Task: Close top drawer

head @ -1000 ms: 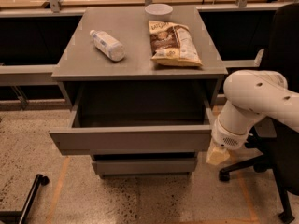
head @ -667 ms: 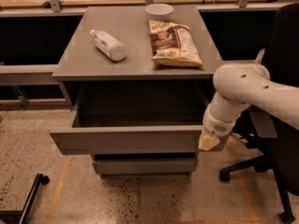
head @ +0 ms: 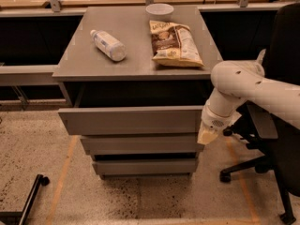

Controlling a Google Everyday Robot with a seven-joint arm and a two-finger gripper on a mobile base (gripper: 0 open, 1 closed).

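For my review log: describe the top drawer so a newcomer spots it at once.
Find the gray cabinet with a bottle and chip bag on top. The top drawer sits under that top, with the gripper at its right end. Unlike the two narrower fronts below, it is widest and pulled out.

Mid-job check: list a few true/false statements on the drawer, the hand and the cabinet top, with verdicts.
The wide matte-gray top drawer is fully shut. False: it stands partly out.
The robot's hand is beside the drawer front's right end. True.
The clear plastic bottle stands upright. False: it lies on its side.
The yellow-brown snack bag lies on the gray cabinet top. True.
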